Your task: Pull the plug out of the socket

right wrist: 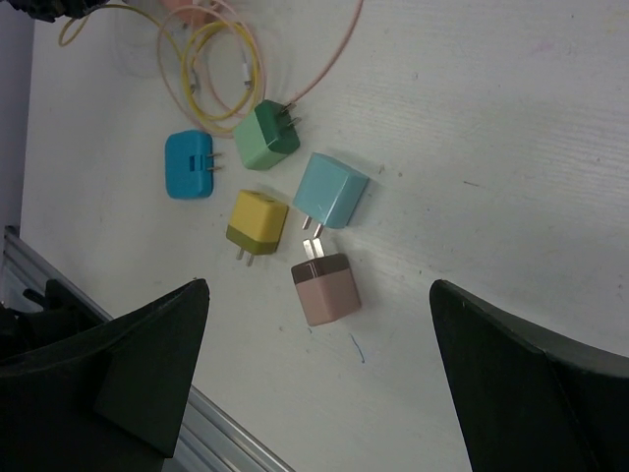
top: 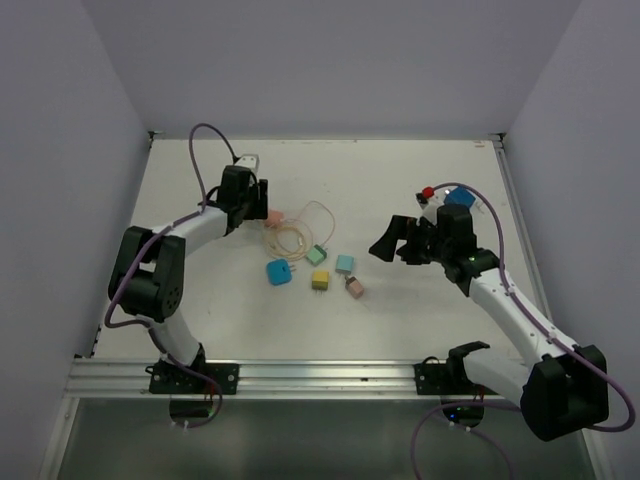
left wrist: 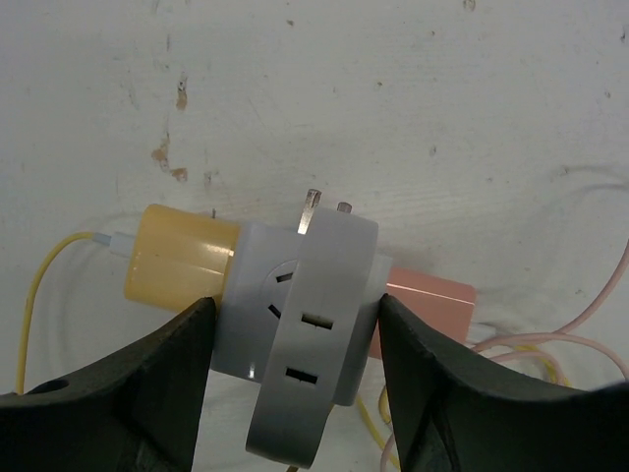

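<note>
The pull has not happened yet. The grey socket [left wrist: 329, 261] lies on the counter [top: 400, 180], towards its far left part, with a yellow plug [left wrist: 177, 265] seated in one side and a pink plug [left wrist: 428, 300] in the other. No gap shows at either joint.

The left claw [left wrist: 297, 317] straddles the socket, one finger at each flank and seemingly touching it, but we cannot tell whether it is clamped or only resting there.

The right claw [right wrist: 319, 292] hangs spread wide and empty above the loose plugs [right wrist: 257, 218], well apart from the socket.

We judge what is left to be a firm hold on the socket, a grasp on one plug, and the pull itself.
</note>
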